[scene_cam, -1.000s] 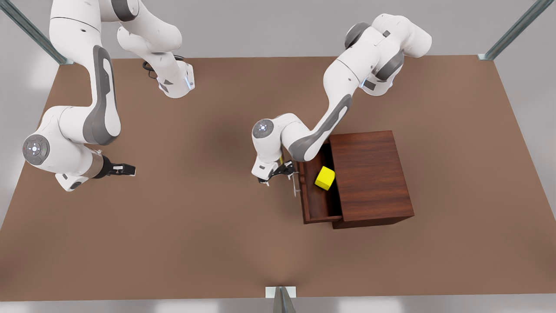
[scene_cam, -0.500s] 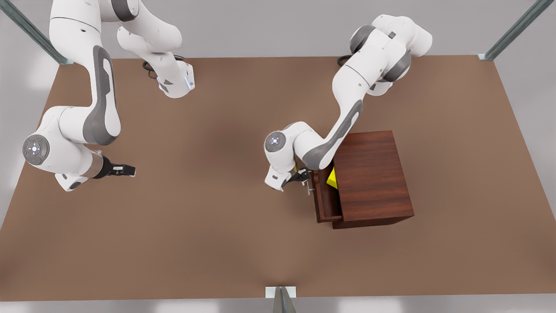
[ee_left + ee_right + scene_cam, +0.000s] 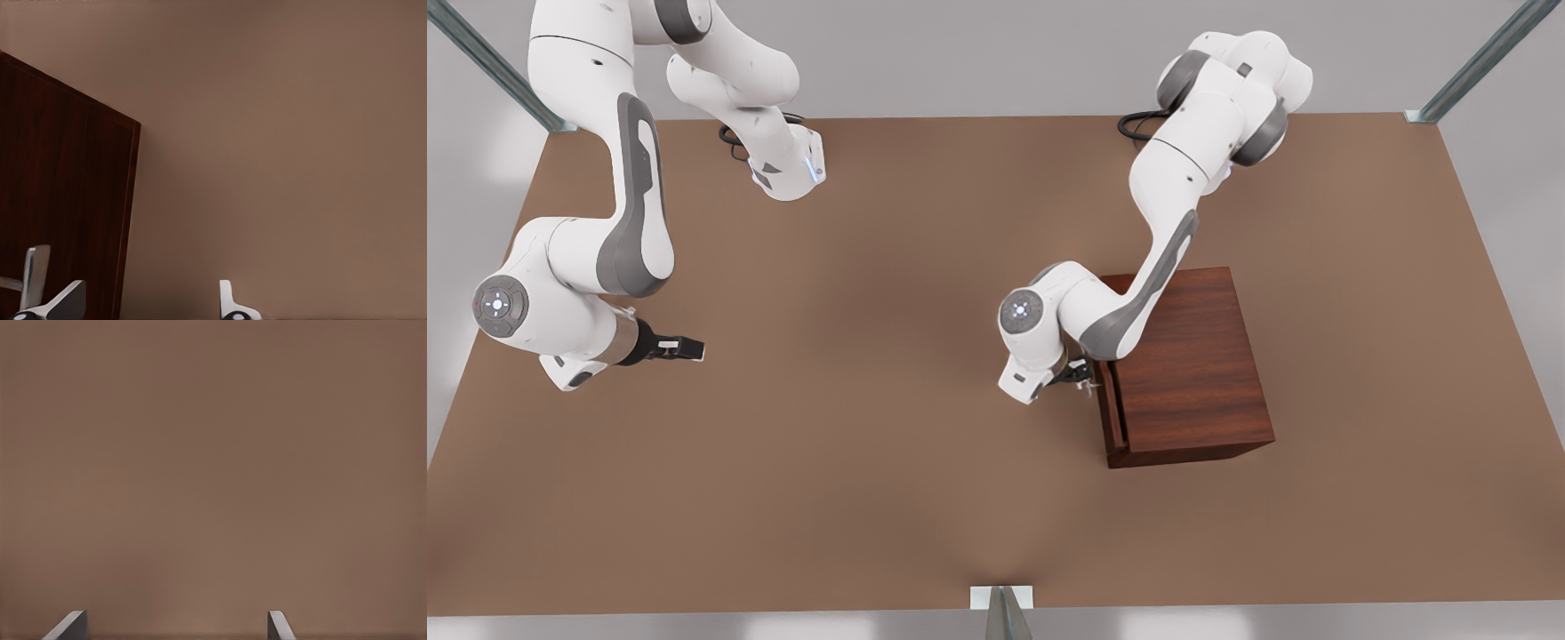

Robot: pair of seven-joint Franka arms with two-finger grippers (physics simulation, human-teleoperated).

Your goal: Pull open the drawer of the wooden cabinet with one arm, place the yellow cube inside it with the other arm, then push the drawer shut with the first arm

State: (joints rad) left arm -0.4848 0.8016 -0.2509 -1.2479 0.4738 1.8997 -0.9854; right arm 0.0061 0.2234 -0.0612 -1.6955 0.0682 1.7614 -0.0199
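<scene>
The dark reddish-brown wooden cabinet [image 3: 1190, 364] hides its drawer's [image 3: 1110, 409] inside. The left gripper [image 3: 1082, 375], spread, meets the silver handle [image 3: 30, 277]; the right gripper [image 3: 685, 348] waits spread near the table's [image 3: 871, 462] edge.

One wooden cabinet [image 3: 1187, 366] with one drawer [image 3: 1112, 418], two arms, one table [image 3: 854, 462]

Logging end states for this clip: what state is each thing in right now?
drawer: pushed nearly flush with the cabinet.
wooden cabinet: upright on the table.
left pincer: open, at the drawer's silver handle.
right pincer: open, waiting above bare table.
</scene>
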